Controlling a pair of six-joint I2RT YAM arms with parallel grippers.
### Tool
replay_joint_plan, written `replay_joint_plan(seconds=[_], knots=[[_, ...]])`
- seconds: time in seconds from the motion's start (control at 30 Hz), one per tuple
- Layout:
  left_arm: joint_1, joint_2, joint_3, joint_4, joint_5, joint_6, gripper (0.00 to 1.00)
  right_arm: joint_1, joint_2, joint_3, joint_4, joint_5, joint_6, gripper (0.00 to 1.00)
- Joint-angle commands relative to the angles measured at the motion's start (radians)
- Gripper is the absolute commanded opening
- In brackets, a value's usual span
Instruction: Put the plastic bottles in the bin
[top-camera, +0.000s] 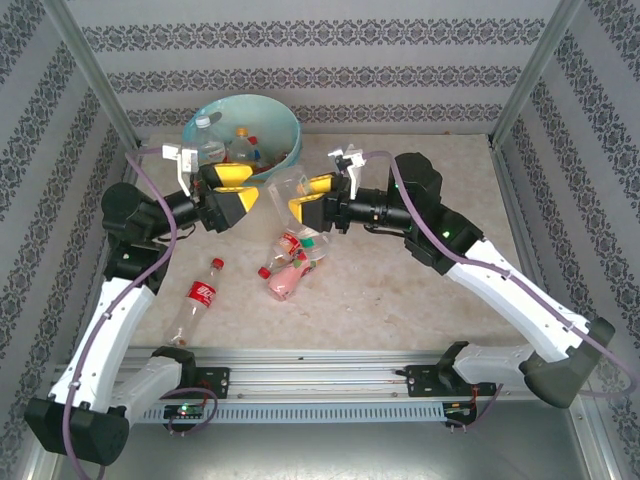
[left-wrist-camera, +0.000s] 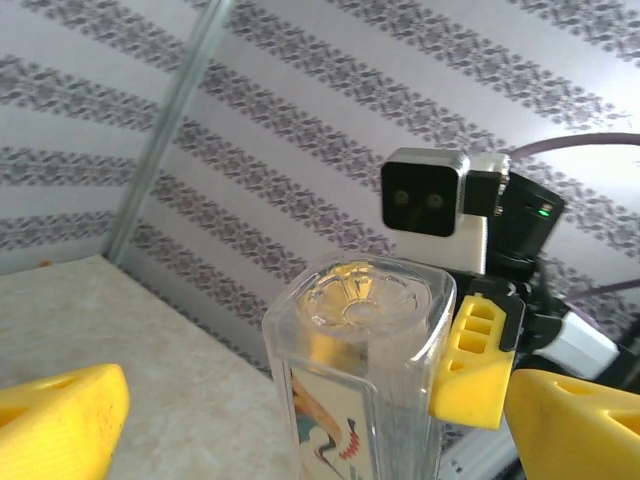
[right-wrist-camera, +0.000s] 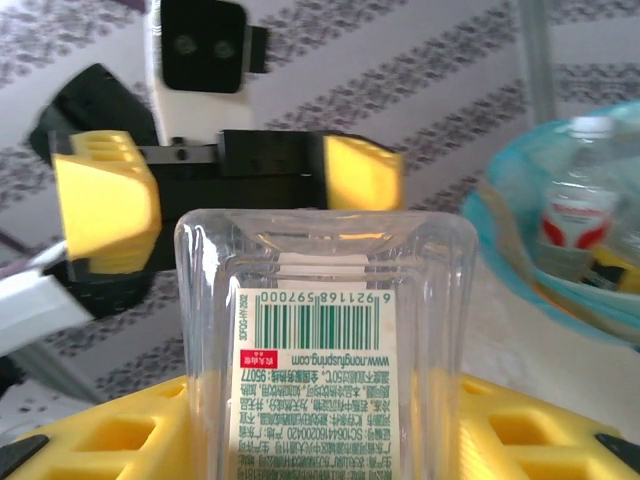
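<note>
My right gripper (top-camera: 300, 197) is shut on a clear square plastic bottle (top-camera: 283, 190) and holds it above the table, a little in front of the bin (top-camera: 296, 140). In the right wrist view the bottle's barcode label (right-wrist-camera: 320, 360) sits between my yellow fingers (right-wrist-camera: 130, 440). My left gripper (top-camera: 245, 190) faces it, open. In the left wrist view the bottle's base (left-wrist-camera: 355, 300) stands between the left gripper's spread fingers (left-wrist-camera: 60, 420) without touching them. The bin holds several bottles (top-camera: 238, 148). More bottles lie on the table: a red-labelled one (top-camera: 200, 298) and a cluster (top-camera: 290, 265).
The bin stands at the back left against the patterned wall, its blue-green liner (right-wrist-camera: 500, 240) close to the right gripper. Metal frame posts (top-camera: 95, 75) rise at the table's back corners. The marble tabletop (top-camera: 420, 300) stretches to the right.
</note>
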Motion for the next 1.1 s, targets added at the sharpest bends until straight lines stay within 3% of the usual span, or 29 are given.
replay_joint_plan(seconds=[0.0,0.57,0.67,0.77,1.07], knots=[[-0.004,0.006,-0.025,0.268,0.121,-0.163,0.96,0.003,0.009,0.034,0.119,-0.144,0.011,0.42],[-0.097,0.0,-0.027,0.195,0.16,-0.098,0.87,0.079,0.071,0.08,0.172,-0.174,0.037,0.41],[-0.096,-0.011,-0.029,0.166,0.138,-0.065,0.78,0.084,0.072,0.078,0.17,-0.173,0.032,0.42],[-0.097,-0.02,-0.037,0.168,0.108,-0.055,0.63,0.084,0.06,0.064,0.166,-0.172,0.03,0.44],[-0.096,-0.029,-0.07,0.227,0.051,-0.063,0.39,0.083,0.031,0.016,0.177,-0.154,0.031,0.58]])
